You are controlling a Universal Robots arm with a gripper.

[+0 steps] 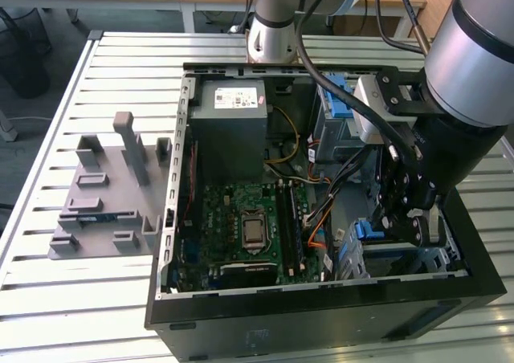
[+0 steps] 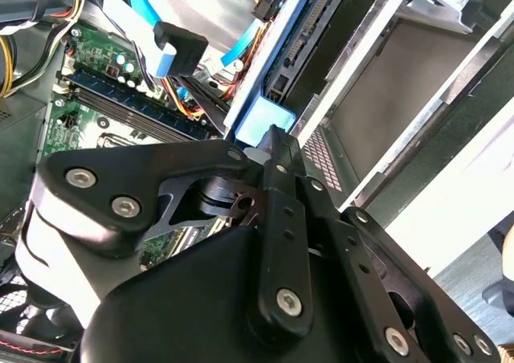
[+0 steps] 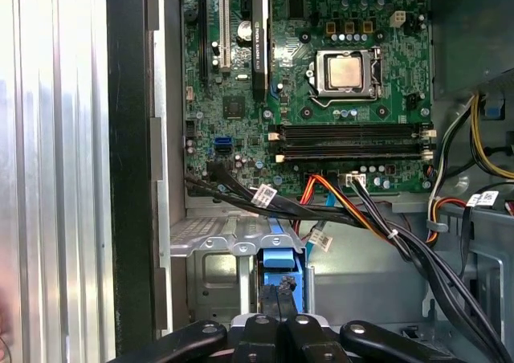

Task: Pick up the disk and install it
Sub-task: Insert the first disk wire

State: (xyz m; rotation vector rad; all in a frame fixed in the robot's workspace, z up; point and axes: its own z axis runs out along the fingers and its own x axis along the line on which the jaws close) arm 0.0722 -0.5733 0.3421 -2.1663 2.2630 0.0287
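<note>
Drive-bay detail: the disk (image 3: 281,258) is seated on edge in the drive cage (image 3: 210,260), at the computer case's (image 1: 321,315) near corner on the exterior view's right; its long axis is judged to run down into the cage, blue end bracket turned toward the gripper (image 3: 279,297); the jaws are seen pressed together, tips against that bracket; if pressed off-axis, the side rails may be jammed, or the nearby cables (image 3: 353,210) snagged
</note>
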